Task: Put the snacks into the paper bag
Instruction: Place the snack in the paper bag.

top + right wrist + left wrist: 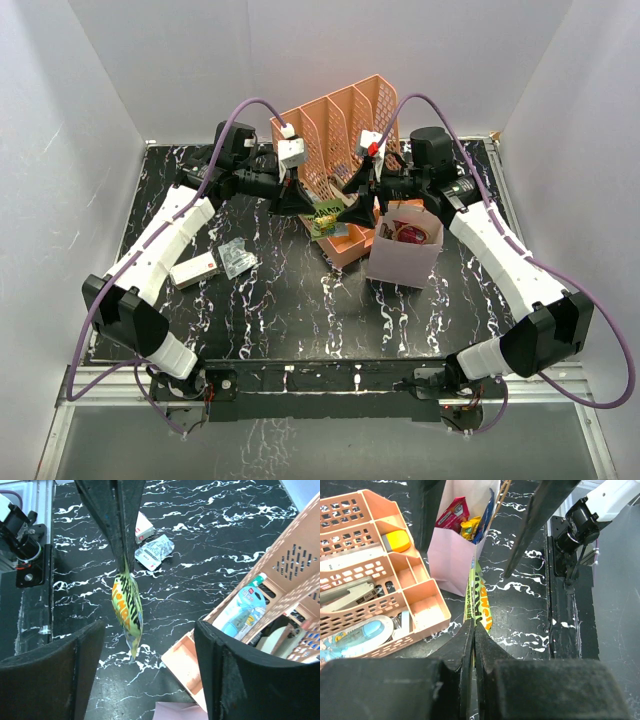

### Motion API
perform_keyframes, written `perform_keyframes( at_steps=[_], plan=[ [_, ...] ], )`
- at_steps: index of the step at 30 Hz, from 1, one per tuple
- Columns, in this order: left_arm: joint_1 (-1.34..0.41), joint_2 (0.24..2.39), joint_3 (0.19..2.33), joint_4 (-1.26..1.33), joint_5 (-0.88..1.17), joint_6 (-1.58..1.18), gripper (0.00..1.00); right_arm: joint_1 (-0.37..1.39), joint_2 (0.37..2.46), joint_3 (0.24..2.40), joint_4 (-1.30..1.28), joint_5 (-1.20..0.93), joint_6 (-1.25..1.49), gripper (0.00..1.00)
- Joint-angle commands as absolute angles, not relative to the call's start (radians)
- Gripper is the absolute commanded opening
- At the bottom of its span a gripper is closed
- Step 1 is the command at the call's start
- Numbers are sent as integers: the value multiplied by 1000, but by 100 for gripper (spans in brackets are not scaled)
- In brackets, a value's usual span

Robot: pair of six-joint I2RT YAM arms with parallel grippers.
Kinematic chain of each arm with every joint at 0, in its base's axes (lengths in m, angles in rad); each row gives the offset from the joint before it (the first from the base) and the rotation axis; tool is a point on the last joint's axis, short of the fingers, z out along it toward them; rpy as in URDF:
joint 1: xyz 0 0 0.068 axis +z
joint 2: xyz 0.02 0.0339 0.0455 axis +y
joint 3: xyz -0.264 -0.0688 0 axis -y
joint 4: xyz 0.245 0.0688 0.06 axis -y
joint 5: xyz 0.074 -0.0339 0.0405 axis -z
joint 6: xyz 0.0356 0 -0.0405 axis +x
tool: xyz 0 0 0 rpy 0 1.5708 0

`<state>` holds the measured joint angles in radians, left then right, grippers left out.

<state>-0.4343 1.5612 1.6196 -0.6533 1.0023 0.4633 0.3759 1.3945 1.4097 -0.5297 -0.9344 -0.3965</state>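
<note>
From above, the left claw (296,206) pinches a crinkly green-and-orange snack packet (325,221) just beside the stiff mauve paper bag (400,265), likely offering it across. Its wrist view shows the jaws clenched flat on the foil's edge. In the right wrist view, the right claw (150,630) is wide open and empty, facing the dangling packet.

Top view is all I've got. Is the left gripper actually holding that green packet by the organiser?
Observer: Yes. In the left wrist view the left gripper is shut on one edge of the green packet, which hangs below it.
Operator: And the right gripper?
Observer: Open wide. In its own wrist view the right gripper has the packet hanging untouched ahead of it.
Operator: What's in the bag?
Observer: The left wrist view looks into the bag and shows a red packet, a yellow packet and a blue packet.
</note>
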Motion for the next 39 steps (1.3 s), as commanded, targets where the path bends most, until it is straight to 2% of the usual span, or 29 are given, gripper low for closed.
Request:
perform_keyframes(
  at_steps=[1,11,22,26,28,29,31,33,35,39],
  plan=[
    [-468,1502,1595,-587,1017,423,0,389,1409,1414,-461,-994,-353,70],
    [-492,1502,1581,-580,1002,416,0,392,1431,1404,-443,-1066,-314,28],
    [-494,1497,1577,-572,1006,407,0,392,1415,1374,-443,-1077,-330,24],
    [-494,1495,1567,-566,1002,404,0,392,1415,1384,-443,-1087,-321,8],
    [-494,1488,1563,-563,992,404,0,390,1403,1382,-449,-1074,-326,8],
    [-494,1485,1560,-564,986,406,6,390,1394,1378,-451,-1067,-334,8],
    [-493,1476,1557,-571,971,422,30,387,1373,1369,-455,-1050,-345,8],
    [-492,1467,1555,-583,944,439,46,377,1348,1367,-463,-1040,-352,8],
    [-492,1462,1557,-607,916,459,54,354,1322,1378,-477,-1042,-353,8],
    [-491,1454,1562,-647,856,508,62,288,1258,1400,-518,-1039,-383,8]
  ],
)
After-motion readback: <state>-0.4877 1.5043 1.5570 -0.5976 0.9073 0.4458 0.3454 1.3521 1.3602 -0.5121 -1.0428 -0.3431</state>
